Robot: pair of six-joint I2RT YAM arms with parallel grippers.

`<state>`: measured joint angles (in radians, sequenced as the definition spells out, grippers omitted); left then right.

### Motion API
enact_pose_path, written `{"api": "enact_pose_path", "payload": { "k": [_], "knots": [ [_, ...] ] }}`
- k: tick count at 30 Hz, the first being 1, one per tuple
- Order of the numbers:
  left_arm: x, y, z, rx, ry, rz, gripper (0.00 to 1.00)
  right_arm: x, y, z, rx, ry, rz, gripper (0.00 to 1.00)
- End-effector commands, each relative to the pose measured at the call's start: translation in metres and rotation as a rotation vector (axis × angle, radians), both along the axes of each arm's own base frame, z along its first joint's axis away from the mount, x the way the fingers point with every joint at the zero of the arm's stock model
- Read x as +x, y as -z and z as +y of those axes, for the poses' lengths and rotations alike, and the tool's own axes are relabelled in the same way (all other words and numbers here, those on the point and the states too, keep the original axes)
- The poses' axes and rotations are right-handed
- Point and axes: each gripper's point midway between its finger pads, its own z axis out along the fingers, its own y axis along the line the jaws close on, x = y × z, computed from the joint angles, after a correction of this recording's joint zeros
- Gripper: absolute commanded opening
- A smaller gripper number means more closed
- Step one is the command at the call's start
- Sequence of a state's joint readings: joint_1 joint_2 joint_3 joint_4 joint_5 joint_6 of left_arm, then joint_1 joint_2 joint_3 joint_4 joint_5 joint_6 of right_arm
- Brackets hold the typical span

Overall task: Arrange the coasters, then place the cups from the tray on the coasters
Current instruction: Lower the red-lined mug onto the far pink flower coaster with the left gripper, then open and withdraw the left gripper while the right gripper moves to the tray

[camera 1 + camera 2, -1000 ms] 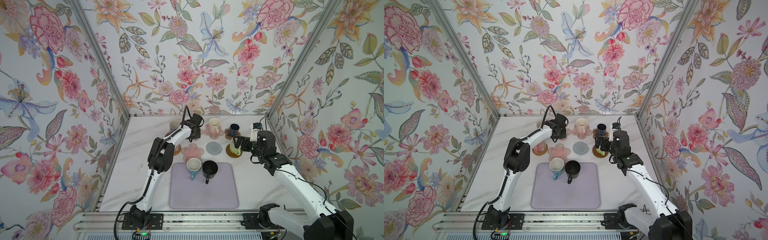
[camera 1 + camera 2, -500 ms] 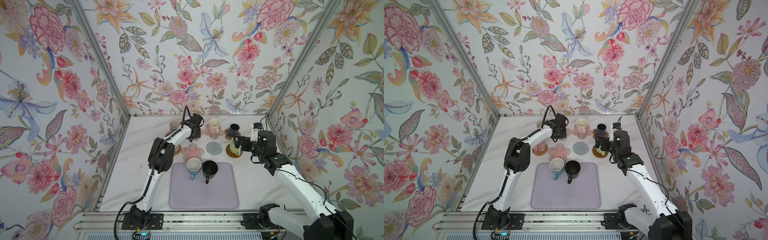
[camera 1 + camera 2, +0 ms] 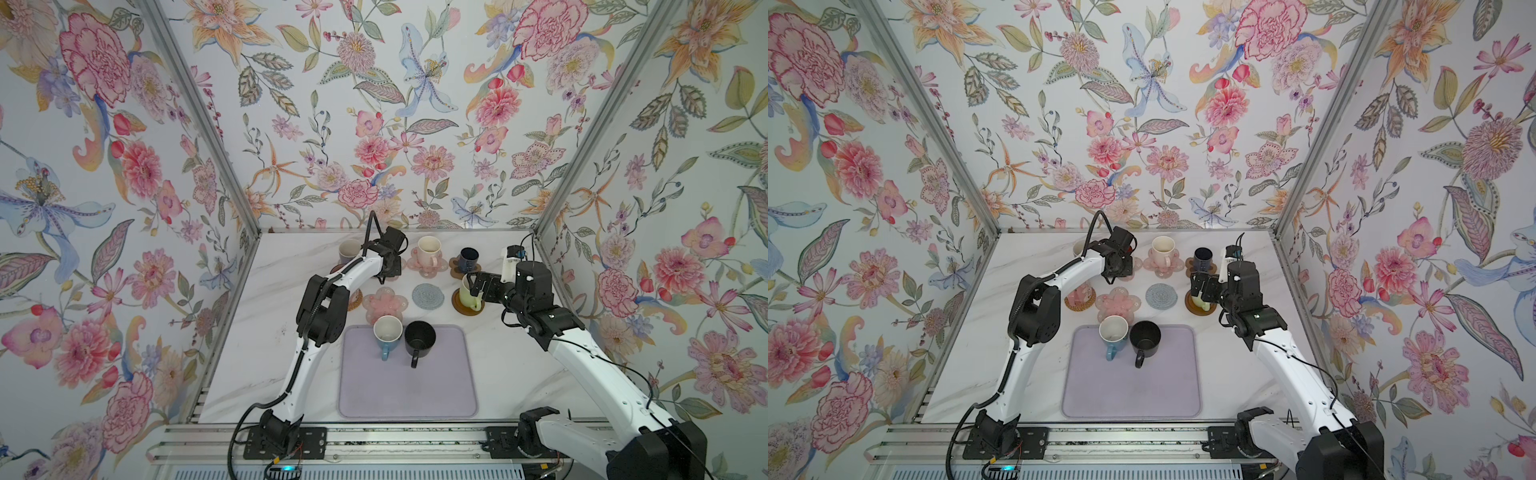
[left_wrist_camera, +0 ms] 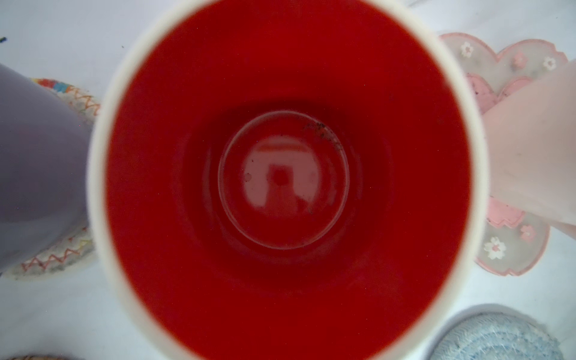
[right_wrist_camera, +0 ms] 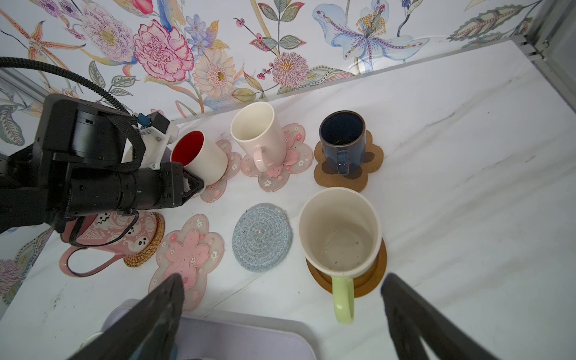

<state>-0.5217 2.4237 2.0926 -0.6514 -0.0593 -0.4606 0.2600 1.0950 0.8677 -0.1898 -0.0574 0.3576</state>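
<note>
Clamping red-lined white mug (image 5: 199, 159), left gripper (image 5: 193, 185); green mug (image 5: 339, 237) near wide-open right gripper (image 5: 283, 277).

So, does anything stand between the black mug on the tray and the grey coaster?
Nothing visible. The grey coaster lies bare just beyond the tray, and only bare table separates it from the black mug. The blue mug stands beside it, off the path.

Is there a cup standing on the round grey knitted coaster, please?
No, the grey knitted coaster lies bare, between the empty pink flower coaster and the light green mug.
</note>
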Motion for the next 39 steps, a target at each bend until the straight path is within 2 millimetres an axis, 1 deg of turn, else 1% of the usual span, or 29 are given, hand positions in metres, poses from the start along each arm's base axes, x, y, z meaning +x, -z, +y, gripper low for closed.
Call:
{"api": "enact_pose_path", "payload": {
  "k": [1, 5, 15, 26, 27, 30, 31, 34, 35, 37, 38, 39],
  "knots": [
    [0.015, -0.009, 0.016, 0.036, -0.036, -0.045, 0.0, 0.001, 0.004, 0.0, 0.015, 0.003, 0.013, 0.99],
    [0.014, -0.007, 0.016, 0.045, -0.028, -0.042, 0.0, 0.001, 0.004, 0.0, 0.017, 0.001, 0.013, 0.99],
    [0.012, -0.008, 0.023, 0.079, -0.032, -0.041, 0.0, 0.001, 0.005, 0.001, 0.02, -0.001, 0.017, 0.99],
    [0.011, -0.006, 0.014, 0.027, -0.018, -0.037, 0.19, 0.001, 0.003, 0.0, 0.02, 0.001, 0.014, 0.99],
    [0.011, -0.007, 0.013, 0.021, -0.017, -0.039, 0.24, 0.001, 0.003, 0.0, 0.02, 0.001, 0.016, 0.99],
    [0.01, -0.01, 0.011, 0.008, -0.014, -0.042, 0.42, 0.001, 0.002, 0.0, 0.021, 0.001, 0.013, 0.99],
    [0.01, -0.012, 0.01, 0.005, -0.012, -0.043, 0.5, 0.001, 0.002, 0.0, 0.022, 0.001, 0.013, 0.99],
    [0.009, -0.025, 0.01, -0.004, -0.011, -0.058, 0.71, 0.0, 0.001, 0.0, 0.023, 0.001, 0.01, 0.99],
    [0.009, -0.031, 0.01, -0.01, -0.01, -0.068, 0.75, 0.0, 0.001, 0.001, 0.023, 0.0, 0.011, 0.99],
    [0.009, -0.052, 0.006, -0.033, 0.005, -0.101, 0.84, 0.0, 0.0, 0.0, 0.023, 0.004, 0.01, 0.99],
    [0.009, -0.065, 0.004, -0.045, 0.014, -0.12, 0.87, 0.0, 0.0, 0.0, 0.022, 0.004, 0.01, 0.99],
    [0.009, -0.083, 0.001, -0.061, 0.026, -0.147, 0.9, 0.0, -0.001, 0.0, 0.022, 0.003, 0.008, 0.99]
  ]
}}
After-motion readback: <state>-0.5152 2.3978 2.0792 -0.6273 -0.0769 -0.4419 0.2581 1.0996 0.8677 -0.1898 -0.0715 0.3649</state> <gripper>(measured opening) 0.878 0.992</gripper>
